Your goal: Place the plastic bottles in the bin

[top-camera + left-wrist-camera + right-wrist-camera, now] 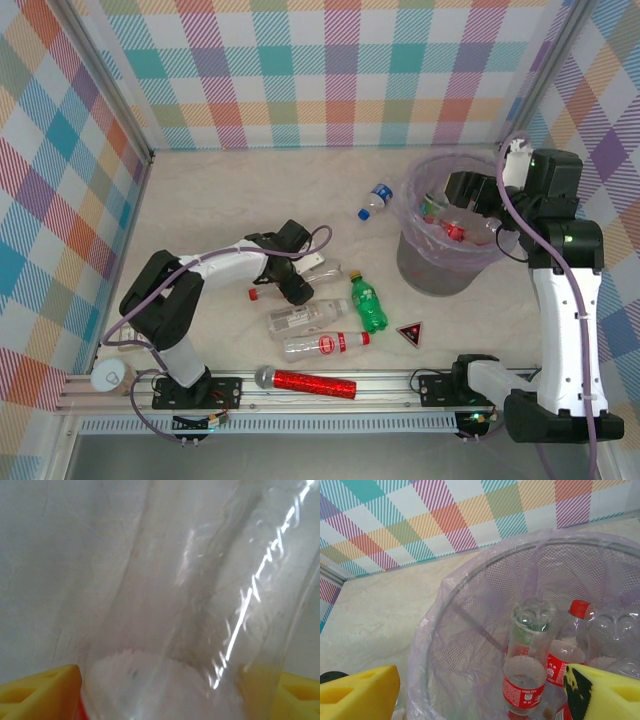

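Fingers of my left gripper (298,288) sit low over the table at the left of the scene, one yellow pad (40,692) on each side of a clear bottle (200,580). The bottle spans the whole gap between them, and I cannot tell whether I am squeezing it or only straddling it. Just right of that, two clear bottles (305,318) lie side by side on the table, the nearer one (325,344) with its red cap pointing right. A green bottle (367,305) lies just beside them, and a small dark triangle (409,333) lies a little nearer and to its right. Along the near edge lies a red glittery microphone (305,382). Farther back, a blue-capped bottle (374,200) lies alone on the table, near the bin's left side. The bin (440,262) stands at the far right with its liner over the rim, and several red-labelled bottles (527,665) already stand inside it. My right gripper (458,205) hangs above the bin's mouth, its yellow fingers (360,692) spread wide with nothing between them.
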`<action>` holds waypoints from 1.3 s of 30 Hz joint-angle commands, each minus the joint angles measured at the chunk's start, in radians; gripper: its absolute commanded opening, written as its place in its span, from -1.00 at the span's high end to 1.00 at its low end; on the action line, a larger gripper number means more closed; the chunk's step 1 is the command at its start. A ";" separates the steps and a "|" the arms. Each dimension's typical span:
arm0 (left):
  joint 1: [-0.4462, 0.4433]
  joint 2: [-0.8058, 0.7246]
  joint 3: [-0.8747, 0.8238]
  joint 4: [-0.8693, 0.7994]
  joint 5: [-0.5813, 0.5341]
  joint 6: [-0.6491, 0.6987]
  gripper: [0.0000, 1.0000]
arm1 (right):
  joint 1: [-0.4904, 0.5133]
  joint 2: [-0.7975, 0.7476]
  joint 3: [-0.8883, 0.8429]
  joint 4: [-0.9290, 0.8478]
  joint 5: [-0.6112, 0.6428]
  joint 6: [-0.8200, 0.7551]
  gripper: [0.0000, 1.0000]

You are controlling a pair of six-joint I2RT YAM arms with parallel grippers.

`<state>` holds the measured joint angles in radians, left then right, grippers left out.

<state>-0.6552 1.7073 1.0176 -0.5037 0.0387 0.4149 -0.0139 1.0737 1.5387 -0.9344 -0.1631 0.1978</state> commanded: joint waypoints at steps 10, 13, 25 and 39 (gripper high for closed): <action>-0.007 0.011 0.069 0.060 -0.051 0.022 -0.24 | -0.007 -0.033 -0.066 -0.007 -0.103 -0.010 -0.70; -0.007 -0.010 0.083 0.084 -0.051 0.005 -0.17 | -0.007 -0.030 -0.071 0.001 -0.151 -0.009 -0.70; -0.007 -0.179 0.078 0.244 -0.109 -0.159 0.09 | 0.037 0.013 -0.052 0.107 -0.314 0.059 -0.67; -0.008 -0.489 -0.061 0.506 0.159 -0.234 0.13 | 0.355 0.253 0.047 0.301 -0.318 0.138 -0.71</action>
<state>-0.6552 1.2289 0.9813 -0.0654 0.0990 0.1974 0.3038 1.2945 1.5436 -0.7231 -0.4431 0.3012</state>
